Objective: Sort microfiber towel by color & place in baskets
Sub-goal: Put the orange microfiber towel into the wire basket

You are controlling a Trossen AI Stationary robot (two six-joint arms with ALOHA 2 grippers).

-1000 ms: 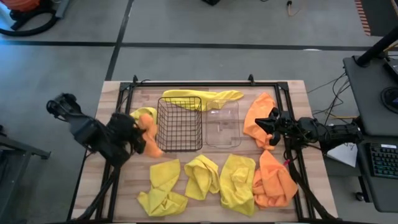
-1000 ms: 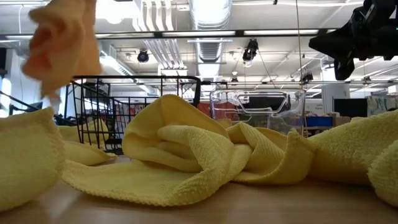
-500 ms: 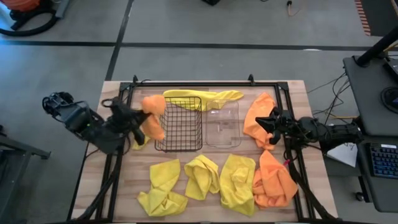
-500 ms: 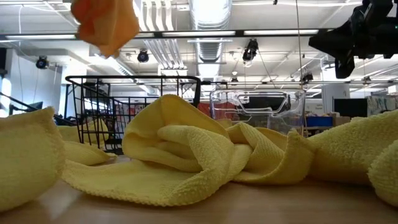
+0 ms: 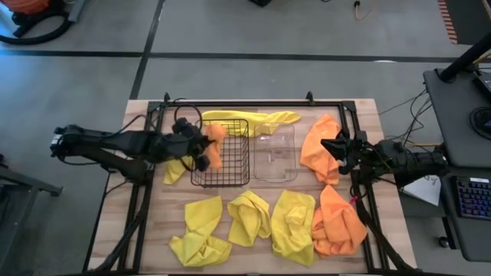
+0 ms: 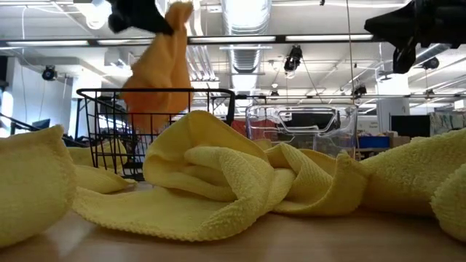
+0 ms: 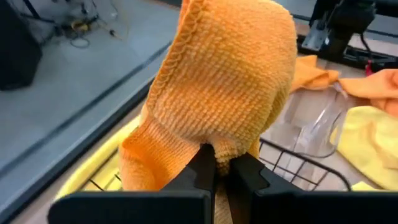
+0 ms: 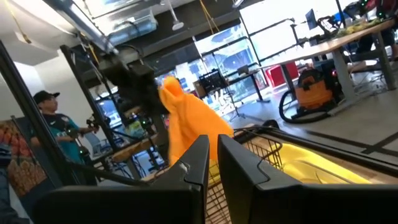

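Presently an orange towel (image 5: 214, 144) hangs pinched in the left fingers (image 5: 201, 146), which are closed tight on its top edge; it dangles past the rim of the wire basket (image 5: 222, 153), over that basket's nine o'clock side, its lower end already inside. In the low view the towel's lower end overlaps the basket's top rim. The left arm reaches in from nine o'clock.

Just beside the wire basket, at its three o'clock, stands the clear basket (image 5: 275, 152); nothing shows inside it. A yellow towel (image 5: 249, 119) lies at twelve o'clock, draped along the far edge of both baskets. Another yellow towel (image 5: 176, 165) lies at the wire basket's nine o'clock, partly under the arm.

At three o'clock of the clear basket lies an orange towel (image 5: 316, 149). The right fingers (image 5: 334, 149) hover over it, nearly closed with only a narrow slit between them, holding nothing.

Along the table's (image 5: 360, 111) six o'clock edge lie three yellow towels (image 5: 201, 230), (image 5: 249, 217), (image 5: 293, 222) and, at five o'clock, one orange towel (image 5: 336, 222).

A person (image 8: 53, 121) stands in the room beyond.
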